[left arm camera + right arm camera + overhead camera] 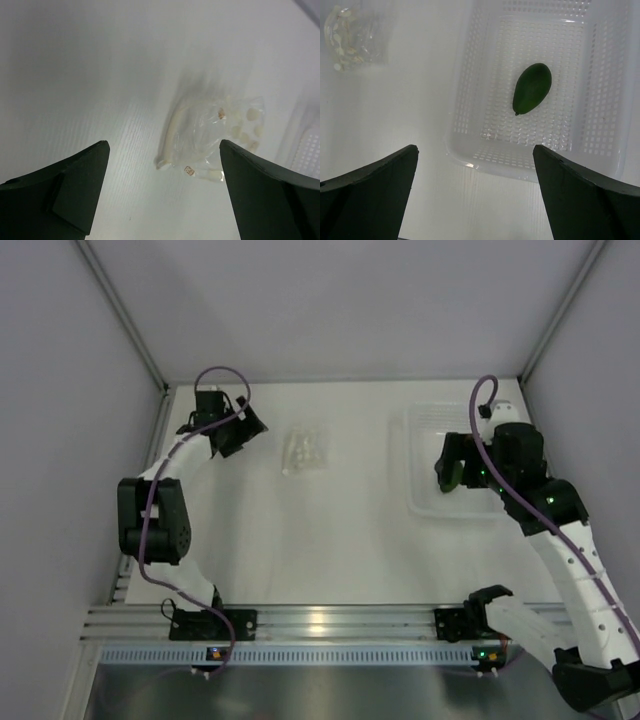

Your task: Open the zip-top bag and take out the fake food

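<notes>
Since the fake food [532, 88] lies in the tray [462, 100], apart from the zip-top bag [306, 449], left pincer [162, 145] and right pincer [474, 147] gape released.

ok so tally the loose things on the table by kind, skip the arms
zip-top bag: 1
fake food, dark green, lying in the tray: 1
clear perforated tray: 1
total: 3
</notes>
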Motion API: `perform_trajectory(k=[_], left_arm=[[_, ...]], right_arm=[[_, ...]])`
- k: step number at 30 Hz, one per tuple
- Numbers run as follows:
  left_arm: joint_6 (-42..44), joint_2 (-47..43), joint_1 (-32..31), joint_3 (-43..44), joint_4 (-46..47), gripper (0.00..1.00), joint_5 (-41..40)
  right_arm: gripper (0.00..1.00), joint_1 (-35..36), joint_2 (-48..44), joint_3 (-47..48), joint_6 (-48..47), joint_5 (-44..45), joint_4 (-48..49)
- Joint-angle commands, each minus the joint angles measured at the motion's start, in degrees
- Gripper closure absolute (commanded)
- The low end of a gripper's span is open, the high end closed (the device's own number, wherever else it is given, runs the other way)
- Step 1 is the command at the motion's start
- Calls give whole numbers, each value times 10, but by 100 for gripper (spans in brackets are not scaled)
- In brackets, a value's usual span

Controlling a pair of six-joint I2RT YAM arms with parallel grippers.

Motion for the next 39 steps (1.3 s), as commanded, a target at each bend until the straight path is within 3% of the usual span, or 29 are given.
perform_trajectory(k=[1, 9, 14, 19, 31, 39], left_arm=[[23, -122, 1, -17, -14, 2, -93], [93, -332, 0, -35, -148, 2, -118], [164, -482, 0, -22, -249, 2, -183], [217, -613, 0, -11, -296, 2, -161], [225, -800, -15, -22, -424, 2, -158], [215, -844, -48, -55, -442, 2, -158]], right_arm=[[0, 7, -35, 1, 1, 22, 31], [1, 7, -127, -13, 6, 48, 1], [1, 7, -168, -7, 0, 64, -42], [1, 7, -206, 18, -11, 73, -84], [1, 7, -277, 30, -23, 94, -128], [1, 7, -317, -10, -19, 90, -119]])
